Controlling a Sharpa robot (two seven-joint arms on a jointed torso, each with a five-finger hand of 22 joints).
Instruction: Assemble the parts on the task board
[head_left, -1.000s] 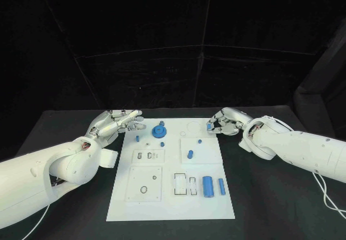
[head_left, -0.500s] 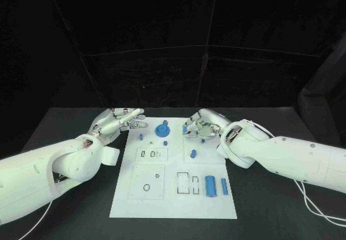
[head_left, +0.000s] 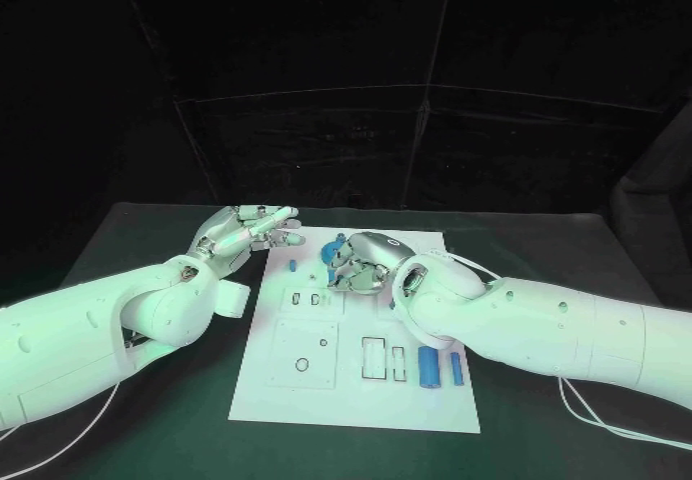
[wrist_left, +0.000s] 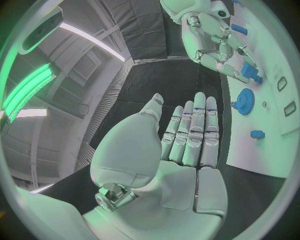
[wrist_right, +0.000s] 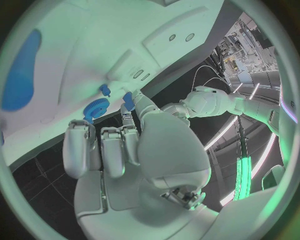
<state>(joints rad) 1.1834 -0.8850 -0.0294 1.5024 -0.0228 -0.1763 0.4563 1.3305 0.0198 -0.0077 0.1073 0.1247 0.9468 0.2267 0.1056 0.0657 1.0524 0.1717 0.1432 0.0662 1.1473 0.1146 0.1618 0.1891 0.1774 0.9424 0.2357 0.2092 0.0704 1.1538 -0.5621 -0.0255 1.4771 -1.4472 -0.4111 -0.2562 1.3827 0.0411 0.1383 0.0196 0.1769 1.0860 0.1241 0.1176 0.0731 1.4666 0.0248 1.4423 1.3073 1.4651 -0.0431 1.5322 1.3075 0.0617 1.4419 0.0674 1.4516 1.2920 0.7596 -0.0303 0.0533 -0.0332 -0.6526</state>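
The white task board (head_left: 325, 395) lies in the middle of the black table. My right hand (head_left: 364, 264) hovers over the board's far middle and pinches a small blue part (wrist_left: 250, 73) at its fingertips, just in front of the blue gear (head_left: 335, 254). The right wrist view shows the pinched part (wrist_right: 128, 99) beside the gear (wrist_right: 95, 108). My left hand (head_left: 248, 228) is at the board's far left corner, fingers straight and holding nothing. A small blue piece (head_left: 293, 267) stands left of the gear. A thick blue cylinder (head_left: 431, 365) and a thin blue peg (head_left: 457, 370) lie near the board's right edge.
Rectangular slots (head_left: 375, 358) and a square inset with holes (head_left: 303, 352) take up the board's near half. Bare black table (head_left: 159, 430) lies on both sides of the board. My right forearm (head_left: 548, 325) crosses the board's right side.
My right hand has travelled from the board's far right edge leftward to the gear, carrying the small blue part. The left hand has hardly moved. The camera has shifted.
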